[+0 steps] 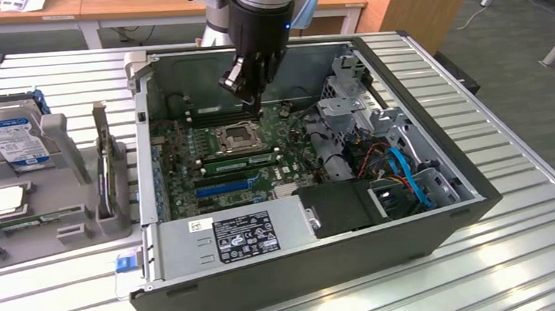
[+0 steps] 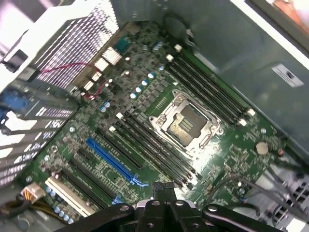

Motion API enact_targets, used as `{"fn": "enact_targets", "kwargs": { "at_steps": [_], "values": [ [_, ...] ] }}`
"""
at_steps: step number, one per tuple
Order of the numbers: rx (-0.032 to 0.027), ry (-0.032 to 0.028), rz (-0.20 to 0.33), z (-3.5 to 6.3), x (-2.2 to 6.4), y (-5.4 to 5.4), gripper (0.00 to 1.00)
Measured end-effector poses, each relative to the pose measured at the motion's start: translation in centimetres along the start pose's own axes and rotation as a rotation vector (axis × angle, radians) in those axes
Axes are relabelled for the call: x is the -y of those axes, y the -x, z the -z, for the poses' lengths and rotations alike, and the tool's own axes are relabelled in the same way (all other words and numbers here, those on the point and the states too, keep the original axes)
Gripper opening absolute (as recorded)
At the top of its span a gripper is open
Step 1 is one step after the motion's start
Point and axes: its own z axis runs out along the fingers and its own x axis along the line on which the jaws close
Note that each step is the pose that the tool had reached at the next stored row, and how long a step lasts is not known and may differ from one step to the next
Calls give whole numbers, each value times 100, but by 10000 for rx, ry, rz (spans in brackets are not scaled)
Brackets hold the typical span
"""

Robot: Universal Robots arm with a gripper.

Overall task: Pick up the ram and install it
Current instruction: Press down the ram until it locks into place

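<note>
Shut claw (image 2: pixel 163 193) low over motherboard (image 2: pixel 159 130), arm upright inside case (image 1: pixel 438 210).

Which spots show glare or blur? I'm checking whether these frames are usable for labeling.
Exterior view: the ribbed metal table reflects bright light; the case interior sits darker. Wrist view: the motherboard is fairly sharp; the gripper at the edge is dark and soft.
</note>
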Motion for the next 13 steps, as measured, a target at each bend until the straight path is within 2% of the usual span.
{"fn": "enact_targets", "kwargs": {
  "at_steps": [1, 13],
  "values": [
    [24, -13, -561, -2, 0, 0, 10],
    [118, -66, -2742, -10, 1, 0, 10]
  ]
}}
